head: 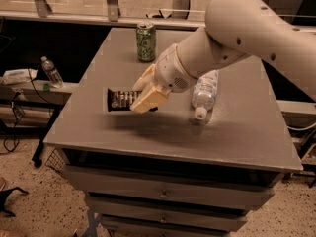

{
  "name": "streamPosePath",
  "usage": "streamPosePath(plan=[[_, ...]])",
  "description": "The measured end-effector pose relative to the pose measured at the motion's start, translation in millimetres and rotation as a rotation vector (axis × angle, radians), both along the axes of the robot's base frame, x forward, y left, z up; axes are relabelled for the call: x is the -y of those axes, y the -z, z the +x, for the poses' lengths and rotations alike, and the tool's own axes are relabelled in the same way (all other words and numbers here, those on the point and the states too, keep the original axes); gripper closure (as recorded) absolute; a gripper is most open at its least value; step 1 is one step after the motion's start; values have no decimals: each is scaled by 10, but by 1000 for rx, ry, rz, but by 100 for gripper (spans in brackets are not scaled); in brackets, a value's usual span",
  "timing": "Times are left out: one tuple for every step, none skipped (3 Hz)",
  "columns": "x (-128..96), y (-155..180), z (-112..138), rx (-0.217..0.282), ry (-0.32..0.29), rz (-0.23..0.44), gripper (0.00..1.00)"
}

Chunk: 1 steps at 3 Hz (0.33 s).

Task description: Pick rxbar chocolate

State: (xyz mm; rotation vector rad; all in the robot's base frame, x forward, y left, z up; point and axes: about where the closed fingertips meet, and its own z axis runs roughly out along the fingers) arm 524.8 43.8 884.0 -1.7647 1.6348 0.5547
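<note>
At the near edge, under the grey worktop [237, 132], there is a row of drawers [163, 194]. On the left half of the worktop is the black snack bar [120, 99] with white letters, its long side going from 9 to 3 o'clock. The pincer [138, 97] is closed on the right end of this bar, with one cream finger [150, 101] on the near side and the other on the far side. I cannot tell if the bar touches the worktop or is a little above it. At 3 o'clock from the bar, a clear water bottle [205, 93] lies on its side, with the white cap toward the near edge. The white arm [247, 28] passes over it. At 12 o'clock from the bar, near the far edge, a green can [146, 42] stands upright.
</note>
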Motion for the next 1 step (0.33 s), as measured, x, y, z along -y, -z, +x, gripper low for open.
streamPosePath(plan=[[3,-149,15,28,-16,40,100]])
